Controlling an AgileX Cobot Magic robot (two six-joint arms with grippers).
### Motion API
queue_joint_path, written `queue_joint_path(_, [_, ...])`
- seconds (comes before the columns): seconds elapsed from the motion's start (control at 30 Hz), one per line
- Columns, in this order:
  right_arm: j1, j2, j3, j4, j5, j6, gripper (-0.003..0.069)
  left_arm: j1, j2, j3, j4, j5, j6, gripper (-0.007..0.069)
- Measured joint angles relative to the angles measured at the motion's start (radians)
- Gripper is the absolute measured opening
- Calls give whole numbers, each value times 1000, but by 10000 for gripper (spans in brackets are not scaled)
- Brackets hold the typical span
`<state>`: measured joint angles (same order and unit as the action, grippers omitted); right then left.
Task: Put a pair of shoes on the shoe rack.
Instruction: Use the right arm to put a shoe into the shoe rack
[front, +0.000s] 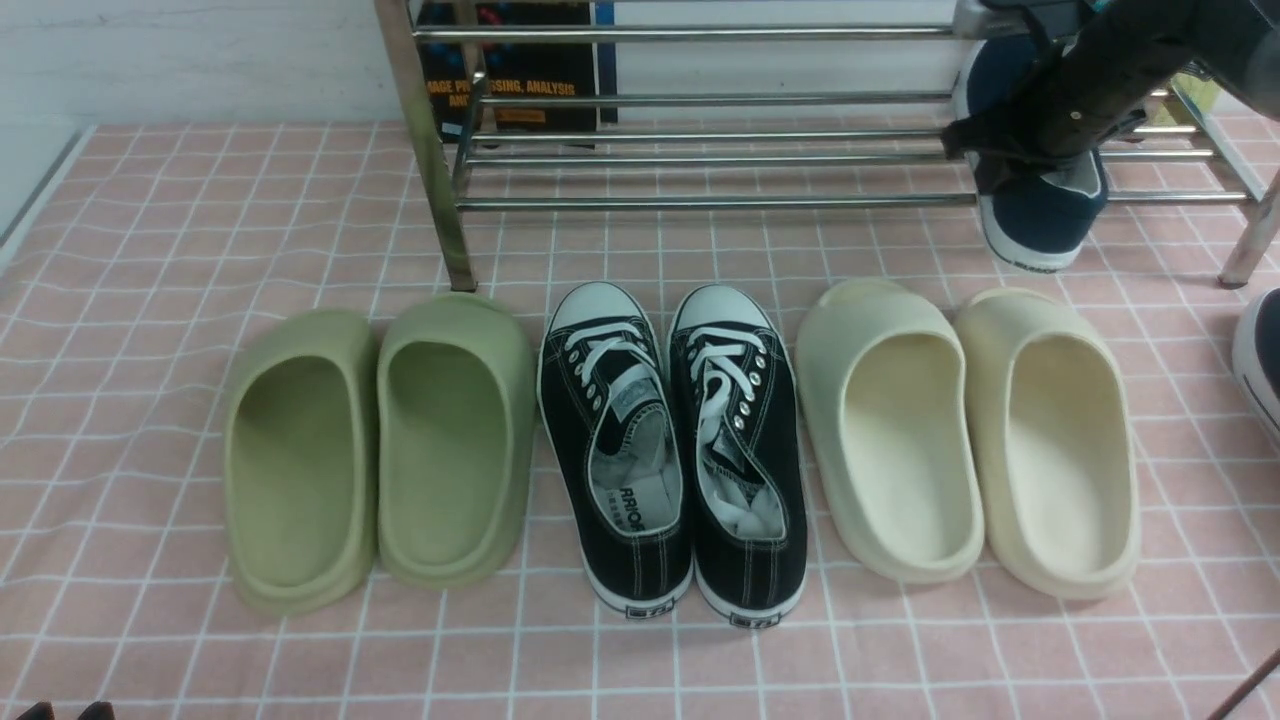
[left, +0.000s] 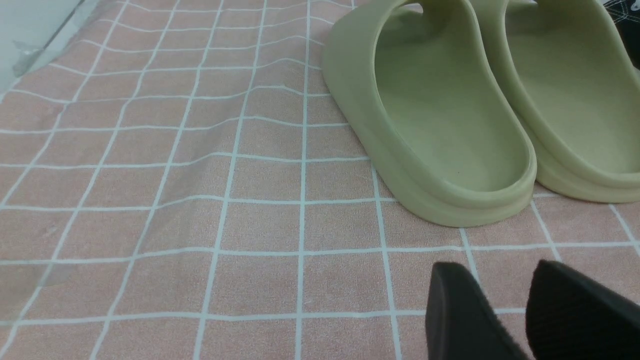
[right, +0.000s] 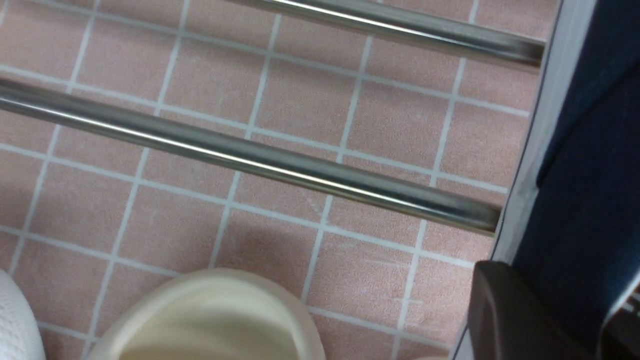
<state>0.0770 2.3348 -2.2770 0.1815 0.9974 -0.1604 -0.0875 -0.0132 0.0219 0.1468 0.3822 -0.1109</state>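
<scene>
At rack (front: 700, 200) end, right pincer (front: 1035, 160) clamped on navy shoe (front: 1045, 222), left pincer (left: 492, 282) apart, cream slides (front: 895, 440) nearby

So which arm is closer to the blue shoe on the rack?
Right. The right pincer is right at the navy shoe on the shoe rack; the left pincer sits far off, near the green slides.

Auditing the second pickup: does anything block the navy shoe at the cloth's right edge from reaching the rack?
Partly. The shoe rack's front right post stands right behind that navy shoe, but the other shoe, in the right hand, leaves a shoe-wide gap at the shelf's right end.
</scene>
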Motion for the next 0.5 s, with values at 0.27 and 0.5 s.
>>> queue_joint_path(0.27, [-1,1,-3,43,7,-53,25,0,0,0,0,0,0,240])
queue_joint_path(0.5, [-1,1,-4,50,7,-57,44,0,0,0,0,0,0,240])
